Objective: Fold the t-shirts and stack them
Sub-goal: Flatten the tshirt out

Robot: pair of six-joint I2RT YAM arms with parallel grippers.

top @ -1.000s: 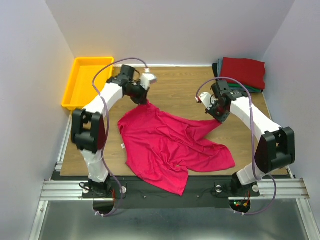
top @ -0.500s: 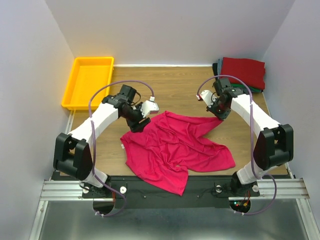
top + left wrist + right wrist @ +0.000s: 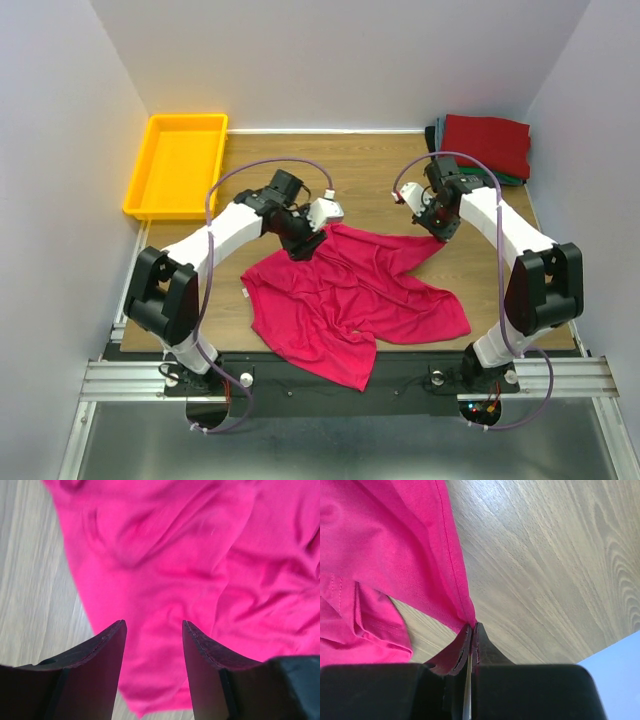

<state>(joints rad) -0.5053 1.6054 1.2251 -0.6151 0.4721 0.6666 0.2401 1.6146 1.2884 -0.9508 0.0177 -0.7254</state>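
The flattening step, before any fold, appears to be under way. A crimson shirt [image 3: 350, 290] is lying crumpled and skewed on the wooden surface [image 3: 370, 170], reaching from under the left tool to the right tool.

The left tool [image 3: 153, 625] is hovering over the shirt's far left edge with its jaws standing apart and nothing between them. Pink cloth is showing directly below the gap, and bare wood is lying just to the tool's left.

The right tool [image 3: 471, 626] is pinching a hemmed corner of the shirt between closed jaws. The cloth is trailing away to its left, and bare wood is stretching to its right.

The next move probably calls for the left tool to move across the shirt towards the right tool. Both tools could then pull the shirt taut and lay it flat.

Beyond the right tool, in the far corner, a stack of folded shirts [image 3: 487, 145] is sitting, dark red on top with green and dark edges showing beneath. Well beyond the left tool, a yellow tray [image 3: 137, 185] is resting at the far left edge.

Plain pale walls [image 3: 350, 60] are enclosing the surface on three sides, and a metal rail [image 3: 350, 375] is running behind both arms' bases.
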